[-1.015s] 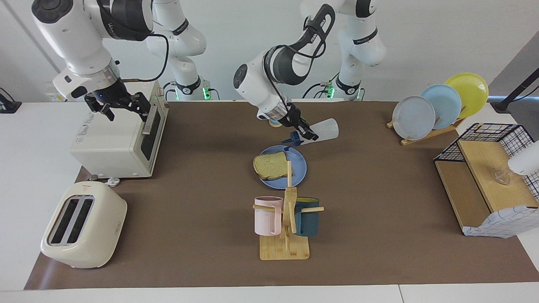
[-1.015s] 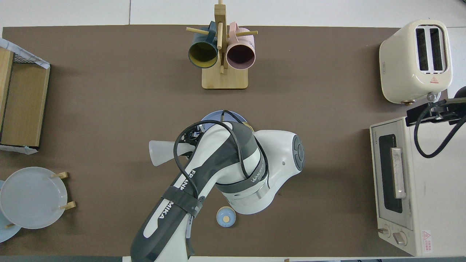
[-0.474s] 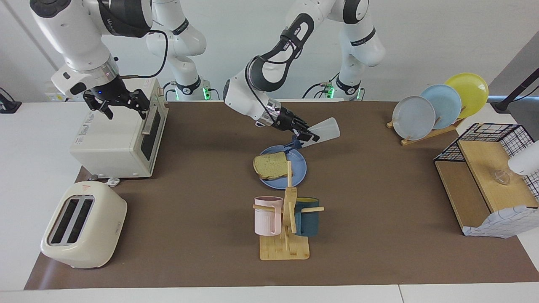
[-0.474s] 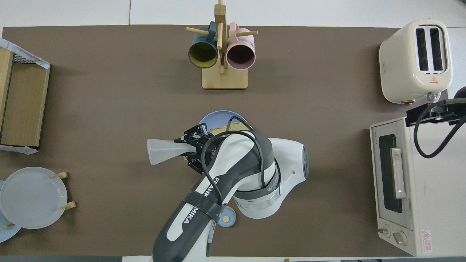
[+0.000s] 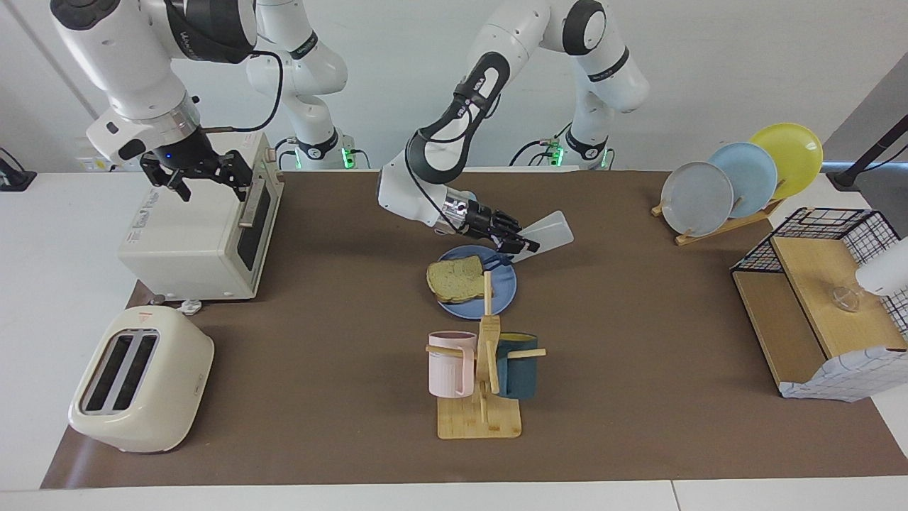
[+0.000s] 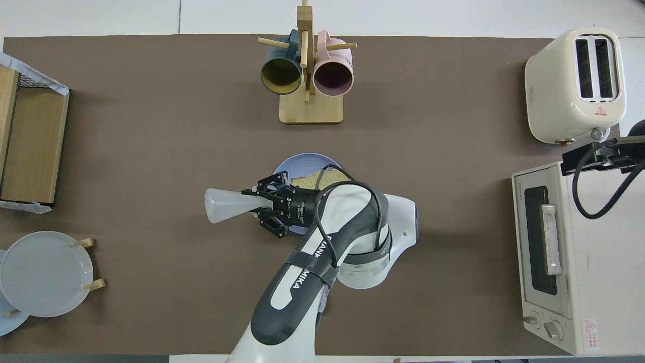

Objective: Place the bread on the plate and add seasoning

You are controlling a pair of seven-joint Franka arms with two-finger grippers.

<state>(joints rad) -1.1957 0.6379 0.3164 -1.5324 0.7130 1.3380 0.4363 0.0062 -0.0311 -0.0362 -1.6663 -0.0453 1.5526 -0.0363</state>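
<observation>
Bread (image 5: 455,279) lies flat on the plate (image 5: 501,293), on the side toward the right arm's end of the table. One edge of the slice hangs a little over the rim. The plate sits on the brown mat (image 5: 638,369), about in the middle of the table.

Up over the plate's edge hangs the seasoning (image 5: 545,235). It is tipped over on its side, with its dark cap (image 5: 499,261) pointing down at the plate and its wide white base sticking out toward the left arm's end. The left gripper (image 5: 523,245) pinches the bottle by its thin neck, fingers pressed tight on it. From above, the left arm covers most of the bread and part of the plate.

Farther from the robots than the plate stands the mug rack (image 5: 481,397), with a pink mug (image 5: 450,363) and a dark blue mug (image 5: 518,365) on it.

The right gripper (image 5: 206,176) waits up over the oven (image 5: 202,227), with its fingers spread wide and nothing in them. The toaster (image 5: 138,380) sits farther from the robots than the oven.

At the left arm's end are three plates in a dish rack (image 5: 738,183) and a wire basket (image 5: 826,298).
</observation>
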